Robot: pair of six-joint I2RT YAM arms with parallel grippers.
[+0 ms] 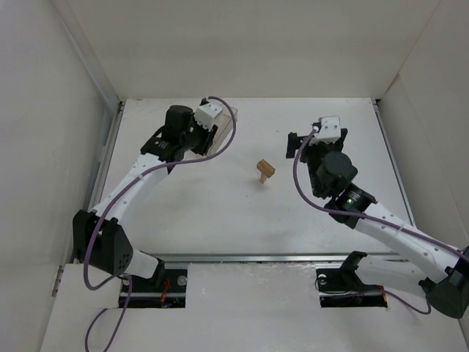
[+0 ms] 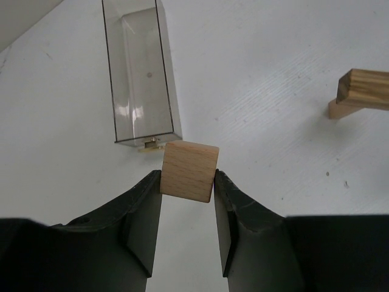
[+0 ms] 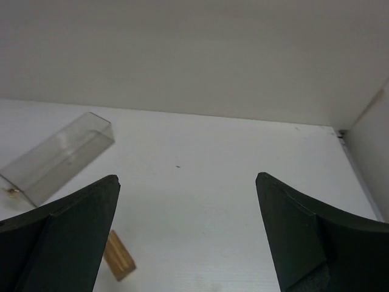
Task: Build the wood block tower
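Note:
The wood block tower (image 1: 265,171) is a small tan stack at the table's middle, one block lying crosswise on another (image 2: 361,92). My left gripper (image 2: 187,179) is shut on a light-tan wood block (image 2: 189,171), pinched at the fingertips and held above the table. In the top view the left gripper (image 1: 212,132) hangs at the back left, well left of the tower. My right gripper (image 3: 187,182) stands wide open with nothing between its fingers. It sits to the right of the tower (image 1: 304,147), and one tower block (image 3: 118,255) shows beside its left finger.
A clear plastic rectangular box (image 2: 141,73) lies on the table just beyond the held block, at the back left (image 1: 229,123). It also shows in the right wrist view (image 3: 55,158). White walls enclose the table on three sides.

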